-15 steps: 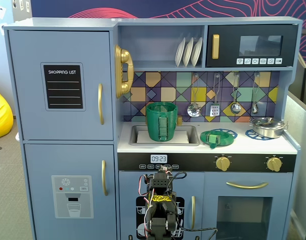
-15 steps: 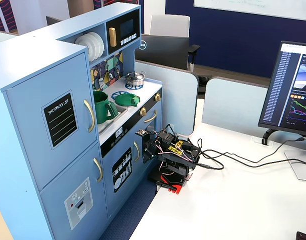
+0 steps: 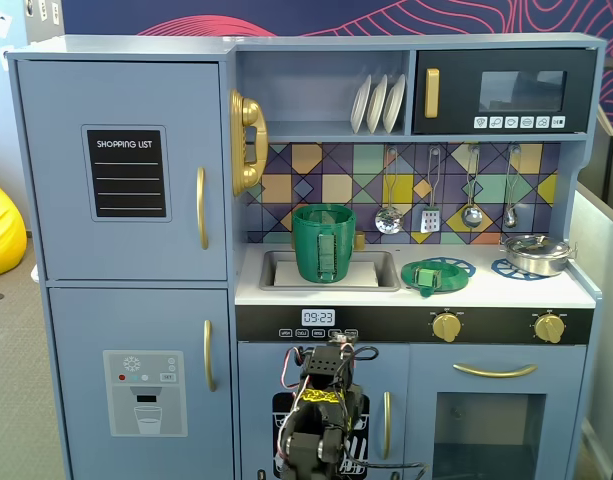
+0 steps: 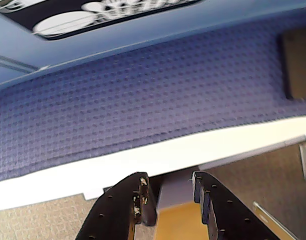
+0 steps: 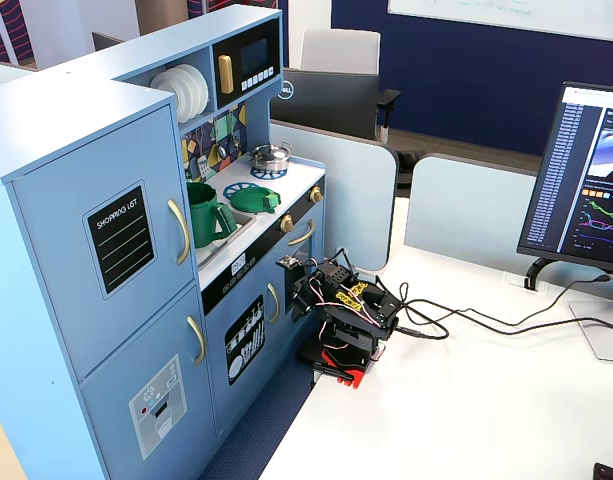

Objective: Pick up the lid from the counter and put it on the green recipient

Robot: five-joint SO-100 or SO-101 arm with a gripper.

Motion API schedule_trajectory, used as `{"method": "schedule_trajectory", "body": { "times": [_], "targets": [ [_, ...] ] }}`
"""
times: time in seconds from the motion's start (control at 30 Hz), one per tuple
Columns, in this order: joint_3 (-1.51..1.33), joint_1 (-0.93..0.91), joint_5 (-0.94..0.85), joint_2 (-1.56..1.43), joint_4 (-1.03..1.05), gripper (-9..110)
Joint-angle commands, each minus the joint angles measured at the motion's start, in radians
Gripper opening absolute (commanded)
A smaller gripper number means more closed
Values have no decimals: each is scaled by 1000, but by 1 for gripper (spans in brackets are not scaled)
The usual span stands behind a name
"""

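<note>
Basically nothing is happening with the task things yet. Toy kitchen (image 3: 136,180) is filling the frame, white counter (image 3: 486,292) running across its middle with a sink (image 3: 376,272) sunk in at the left in a fixed view. Arm (image 5: 351,315) is sitting folded low on the table, in front of the kitchen's lower doors and well below the counter. Green recipient (image 3: 324,243) is standing upright in the sink, open at the top, strap handle facing front. Steel pot (image 3: 536,253) is resting on the far right burner print. Lid (image 3: 434,275) is lying flat on the counter just right of the sink, over a blue burner print, handle up. Gripper (image 4: 170,192) is hanging with jaws apart, holding nothing, pointing at floor and carpet in the wrist view. Lid is looking like light, stiff, smooth plastic; flat rim is offering little, so pinching across the raised strap handle seems best. Slipping is the likely risk.
</note>
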State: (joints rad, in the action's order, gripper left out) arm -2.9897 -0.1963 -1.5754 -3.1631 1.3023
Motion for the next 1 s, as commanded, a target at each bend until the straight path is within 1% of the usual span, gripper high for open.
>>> {"method": "schedule_trajectory", "body": {
  "times": [0.0, 0.13, 0.33, 0.43, 0.5, 0.63, 0.73, 0.87, 0.97],
  "targets": [
    [189, -69, 15, 146, -235, 0],
    [383, -132, -58, 328, -492, 0],
    [483, -222, -120, 414, -795, 0],
    [483, -233, -118, 417, -939, 6],
    [491, -245, -120, 425, -991, 12],
    [499, -278, -87, 434, -1055, 30],
    [491, -313, -106, 451, -1109, 37],
    [476, -365, -121, 465, -1184, 41],
    [492, -399, -107, 485, -1207, 42]
  ]
}}
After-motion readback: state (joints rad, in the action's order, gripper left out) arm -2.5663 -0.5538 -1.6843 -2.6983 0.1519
